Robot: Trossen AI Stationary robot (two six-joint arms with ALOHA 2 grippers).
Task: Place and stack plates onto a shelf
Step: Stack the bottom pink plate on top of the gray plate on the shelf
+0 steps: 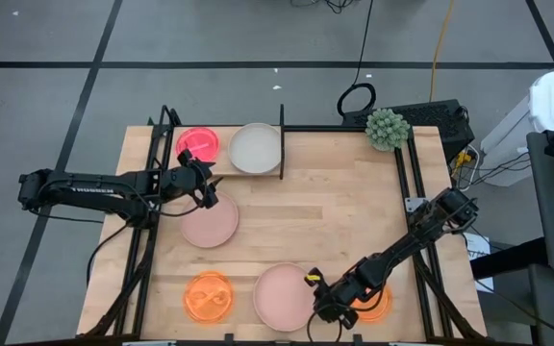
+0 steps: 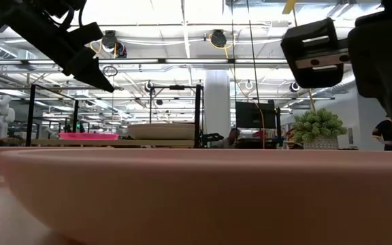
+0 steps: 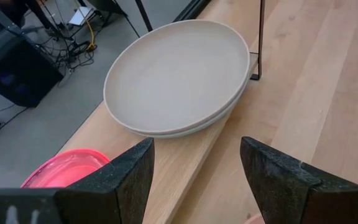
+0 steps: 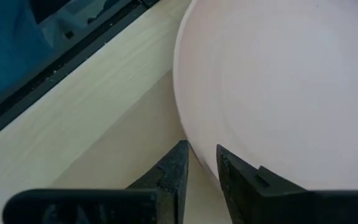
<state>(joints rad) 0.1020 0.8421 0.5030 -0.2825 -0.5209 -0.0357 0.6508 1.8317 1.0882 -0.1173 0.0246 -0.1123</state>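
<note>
The shelf (image 1: 221, 169) stands along the table's far left. On it rest a neon pink plate (image 1: 199, 144) and a beige plate stack (image 1: 256, 147), which also shows in the left wrist view (image 3: 179, 74). My left gripper (image 1: 203, 183) is open and empty, between the shelf and a pale-pink plate (image 1: 210, 224) on the table. My right gripper (image 1: 317, 288) is partly open around the right rim of a second pale-pink plate (image 1: 282, 296) near the front edge. An orange plate (image 1: 207, 296) lies at the front left. Another orange plate (image 1: 375, 306) lies partly under my right arm. My right gripper straddles the pale-pink plate's rim (image 4: 190, 144) on its right side, one finger (image 4: 244, 183) over the plate's inside and the other finger (image 4: 169, 177) outside it. The fingers come down slanting from the table's right. The plate lies flat on the table (image 2: 196, 184).
A small potted plant (image 1: 388, 128) stands at the far right corner. The shelf's black upright posts (image 1: 282, 139) rise beside the beige plates. Bare wood (image 1: 344, 202) lies across the table's middle and right.
</note>
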